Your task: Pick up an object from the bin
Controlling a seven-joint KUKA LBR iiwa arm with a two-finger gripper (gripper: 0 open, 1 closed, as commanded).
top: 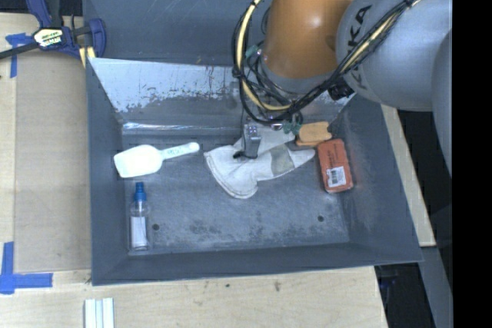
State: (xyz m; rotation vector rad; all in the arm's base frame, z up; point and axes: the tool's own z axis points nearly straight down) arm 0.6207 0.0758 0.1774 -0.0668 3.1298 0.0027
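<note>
Where the white cloth [240, 174] ends rearward, the pincer [250, 144] hangs, grip unclear, bare floor [254, 223] in front.

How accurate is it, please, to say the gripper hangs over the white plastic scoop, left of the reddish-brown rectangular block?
Not quite: the camera view shows the gripper over the crumpled white cloth, left of the reddish-brown rectangular block; the white plastic scoop lies apart, further left.
</note>
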